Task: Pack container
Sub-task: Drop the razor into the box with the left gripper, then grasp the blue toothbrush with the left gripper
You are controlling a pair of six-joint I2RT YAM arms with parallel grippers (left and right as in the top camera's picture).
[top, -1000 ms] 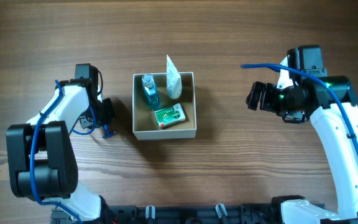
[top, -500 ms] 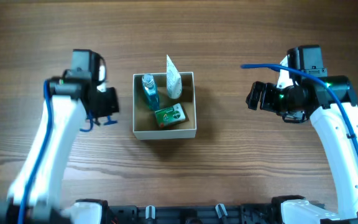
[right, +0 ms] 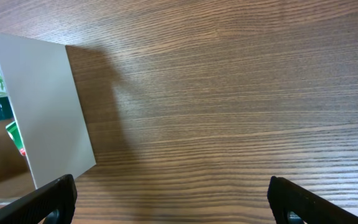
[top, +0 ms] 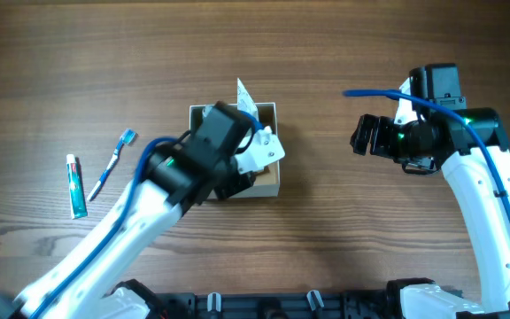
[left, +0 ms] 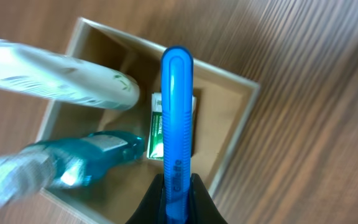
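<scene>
— What are you counting?
— I'm seeing one container (right: 42, 106), one white tube (left: 61, 81), one teal bottle (left: 92, 155), one green box (left: 155, 134).
— Anything else showing?
— One toothbrush (top: 113, 165), one small tube (top: 76, 186), one blue stick (left: 177, 118).

Brown wood-grain table (top: 326, 257), evenly lit

I'm looking at a wood-grain counter (top: 326, 257). On it sits the container (top: 273, 189). Well left lie a toothpaste tube (top: 76, 186) and a blue toothbrush (top: 112, 166).

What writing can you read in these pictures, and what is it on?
Little reads clearly.
Green box in the container: "ORIGINAL".
White tube: green marks, blurred.
Toothpaste tube on the table: too small.
Blue handle in left gripper: small print, unclear.
</scene>
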